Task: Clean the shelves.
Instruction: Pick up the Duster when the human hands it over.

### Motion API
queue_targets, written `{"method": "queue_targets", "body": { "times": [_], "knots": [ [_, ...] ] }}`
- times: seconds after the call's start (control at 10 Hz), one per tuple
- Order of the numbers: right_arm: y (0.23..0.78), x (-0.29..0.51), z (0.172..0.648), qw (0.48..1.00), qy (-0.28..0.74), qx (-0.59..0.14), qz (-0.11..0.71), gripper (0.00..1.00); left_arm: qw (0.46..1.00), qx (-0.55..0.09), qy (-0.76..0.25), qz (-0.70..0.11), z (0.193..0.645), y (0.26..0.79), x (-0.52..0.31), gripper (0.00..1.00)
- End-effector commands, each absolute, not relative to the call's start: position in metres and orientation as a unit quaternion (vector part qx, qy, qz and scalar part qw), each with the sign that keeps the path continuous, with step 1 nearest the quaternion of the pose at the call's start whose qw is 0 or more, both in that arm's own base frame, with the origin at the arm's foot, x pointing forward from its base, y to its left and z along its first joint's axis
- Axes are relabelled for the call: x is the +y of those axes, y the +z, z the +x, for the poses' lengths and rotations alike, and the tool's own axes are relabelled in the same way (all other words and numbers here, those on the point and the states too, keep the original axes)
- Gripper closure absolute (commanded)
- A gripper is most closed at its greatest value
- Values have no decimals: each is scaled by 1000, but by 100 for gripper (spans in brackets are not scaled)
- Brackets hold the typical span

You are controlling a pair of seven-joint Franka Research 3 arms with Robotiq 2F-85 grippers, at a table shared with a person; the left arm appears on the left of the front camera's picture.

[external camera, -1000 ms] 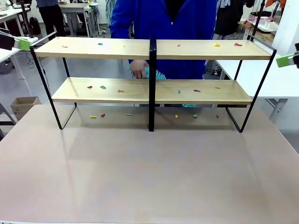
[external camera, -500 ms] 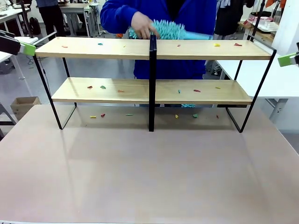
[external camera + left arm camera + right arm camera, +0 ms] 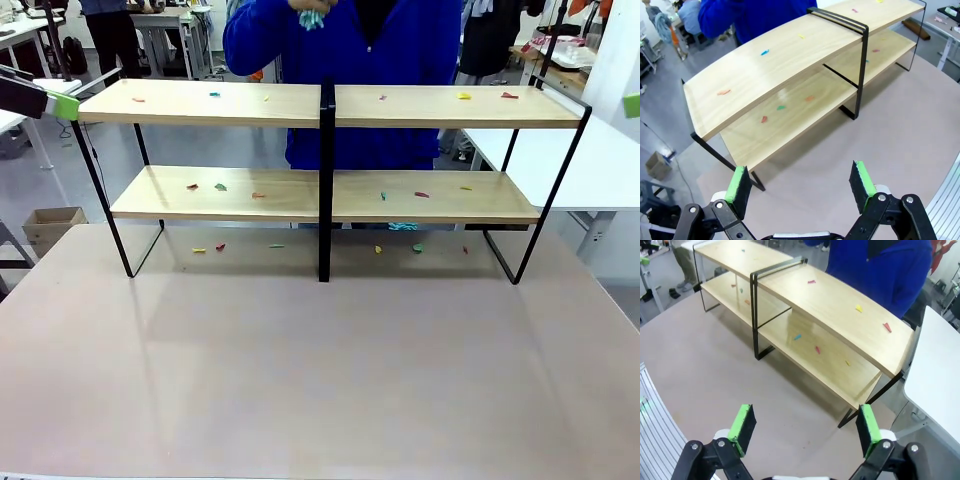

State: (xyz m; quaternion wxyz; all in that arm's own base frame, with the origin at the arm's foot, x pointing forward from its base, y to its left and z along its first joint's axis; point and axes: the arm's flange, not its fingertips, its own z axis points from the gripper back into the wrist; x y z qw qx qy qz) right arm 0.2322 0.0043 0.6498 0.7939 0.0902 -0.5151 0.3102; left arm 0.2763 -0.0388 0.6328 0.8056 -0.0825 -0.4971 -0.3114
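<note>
Front view: the shelves (image 3: 325, 105) stand on the far half of your worktop (image 3: 320, 380), frame feet on the surface and black centre post (image 3: 325, 180) about mid-picture. The upper board (image 3: 200, 102) and lower board (image 3: 250, 205) both run level from left to right. Small coloured scraps (image 3: 463, 96) lie scattered on the upper board, on the lower board, and on the worktop beneath the rack. A person (image 3: 400, 40) in a blue top stands right behind the shelves. A teal tuft (image 3: 312, 17) shows at the picture's top edge in front of the blue top; it is part of the duster the person is holding. One green pad (image 3: 67, 105) of your left arm sits at the picture's left edge, level with the upper board and just beside its end.

Left wrist view: your left hand (image 3: 799, 182) is spread wide with nothing between the fingers. It hangs above bare worktop, looking toward the left end of the shelves, well clear of the frame.

Right wrist view: your right hand (image 3: 804, 429) is likewise spread wide and holds nothing. It hangs above the worktop off the right end of the shelves, apart from the frame, with the person behind the rack
</note>
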Motion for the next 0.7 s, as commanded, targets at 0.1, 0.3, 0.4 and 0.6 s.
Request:
{"method": "queue_targets", "body": {
  "times": [0.1, 0.3, 0.4, 0.6],
  "knots": [
    [585, 19, 199, 785, 291, -538, 100, 0, 805, -497, -313, -85, 276, 633, -38, 0],
    [584, 19, 199, 785, 282, -540, 109, 0, 805, -497, -313, -85, 276, 633, -38, 0],
    [586, 16, 199, 782, 269, -549, 118, 0, 805, -497, -313, -85, 276, 633, -38, 0],
    [588, 14, 197, 776, 262, -559, 125, 0, 805, -497, -313, -85, 276, 633, -38, 0]
  ]
}}
